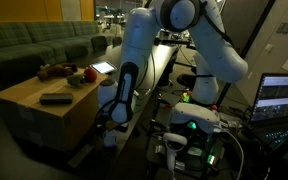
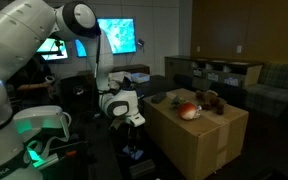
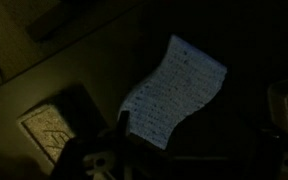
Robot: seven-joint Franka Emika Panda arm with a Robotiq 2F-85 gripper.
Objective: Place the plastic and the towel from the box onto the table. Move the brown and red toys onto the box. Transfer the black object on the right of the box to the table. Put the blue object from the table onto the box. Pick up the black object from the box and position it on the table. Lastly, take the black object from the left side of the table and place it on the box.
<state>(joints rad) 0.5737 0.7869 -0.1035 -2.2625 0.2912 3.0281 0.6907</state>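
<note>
Beside the box (image 2: 199, 135), low over the dark counter (image 3: 234, 150), the claw (image 2: 131, 120) stands wide with nothing in it. Just ahead of it lies the blue object (image 3: 174, 90) — pale, flat, wavy-edged, well apart from the toys (image 2: 196, 106) up on the box. It looks light and soft, like a sponge — a pinch across its narrow width, near the closest edge, should lift it.
</note>
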